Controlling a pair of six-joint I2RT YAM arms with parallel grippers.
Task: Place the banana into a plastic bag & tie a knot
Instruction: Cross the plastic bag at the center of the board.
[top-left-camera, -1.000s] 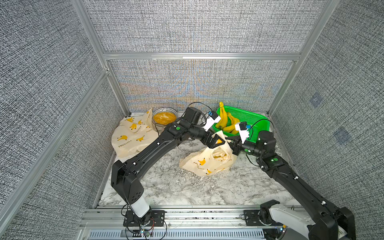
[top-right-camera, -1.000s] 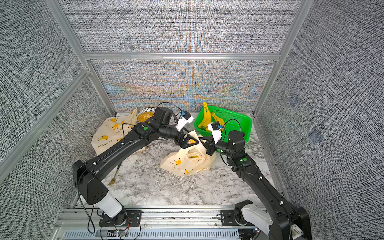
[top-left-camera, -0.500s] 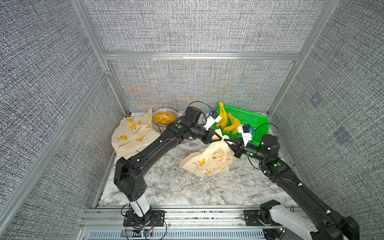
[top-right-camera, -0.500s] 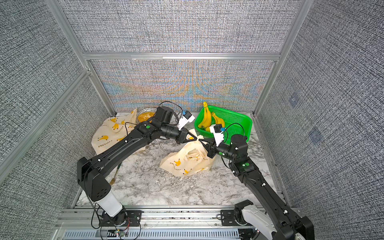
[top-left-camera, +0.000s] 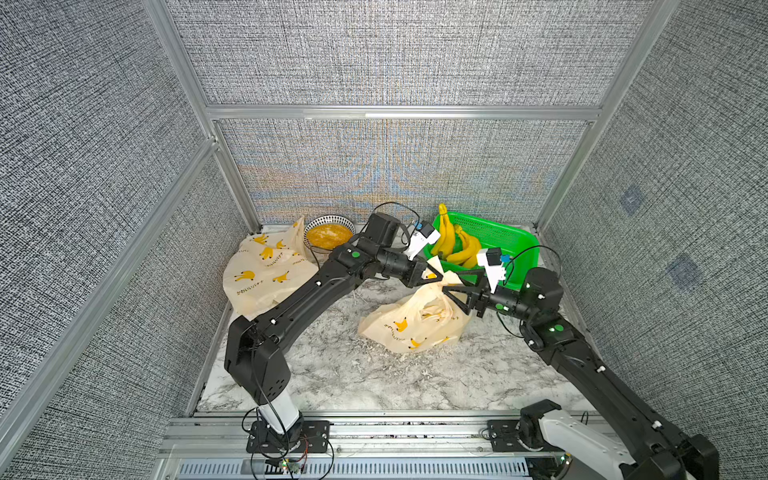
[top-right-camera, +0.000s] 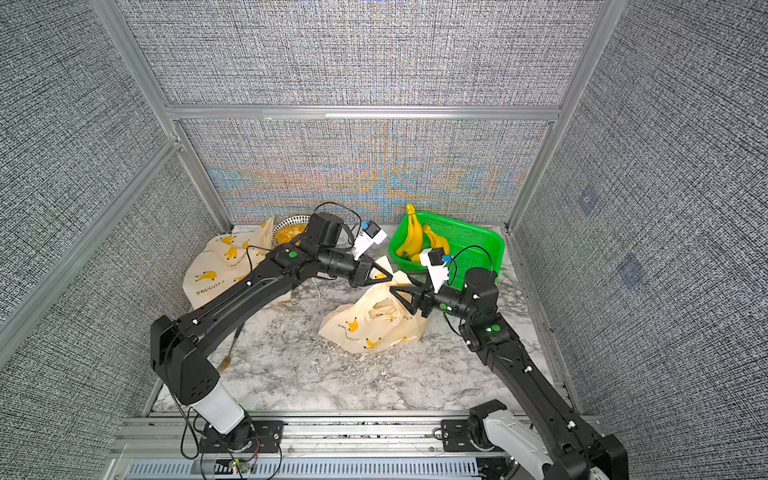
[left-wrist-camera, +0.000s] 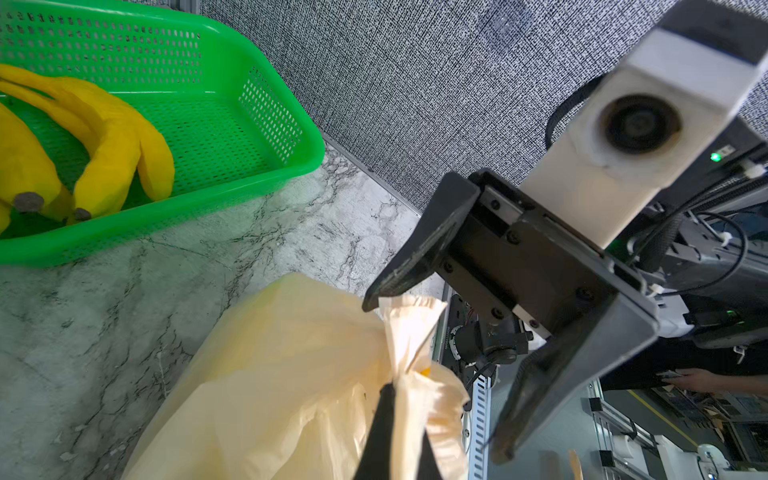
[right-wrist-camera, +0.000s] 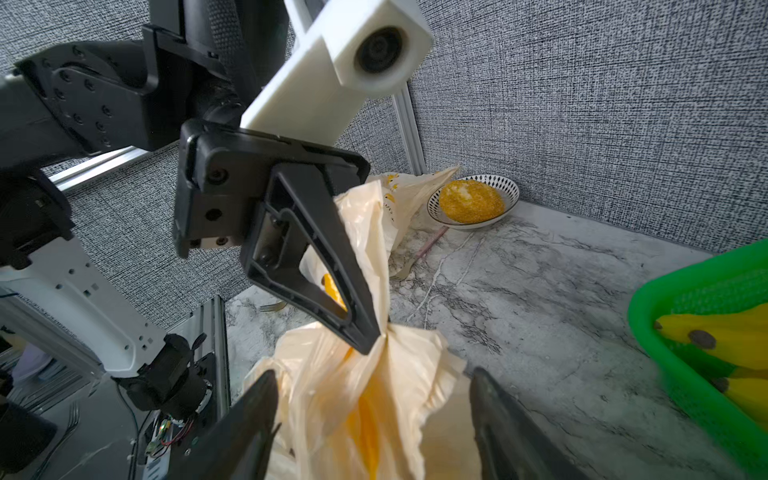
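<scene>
A: What's changed in the last second?
B: A handover. The left claw (top-left-camera: 434, 277) was wide open a second ago; now it's clamped tight on the twisted neck of the plastic bag (top-left-camera: 409, 328). The right claw (top-left-camera: 454, 297) was pinching that neck. Now its fingers stand spread wide, gripping nothing, with one tip just beside a loose flap.
A: Where's the bag, and which way does it run?
B: It's mid tabletop (top-left-camera: 332, 374), at 7 o'clock from the green basket (top-left-camera: 519, 249). The body lies flat with its long axis roughly 9-to-3. The neck is pulled up off the body toward 12 to 1 o'clock and sits between the two claws.
A: And the banana?
B: Can't tell. The right wrist view shows a yellow-orange patch (right-wrist-camera: 361, 419) through the film. It could be fruit or print, so I can't give a heading.
A: Anything hidden?
B: In both top views the fingers cover the pinch point. The left arm crosses the spare bag (top-left-camera: 266, 270) at 10 o'clock and hides most of a fork (top-right-camera: 226, 361). The right wrist camera blocks part of the loose bananas (top-left-camera: 451, 245) in the basket.
</scene>
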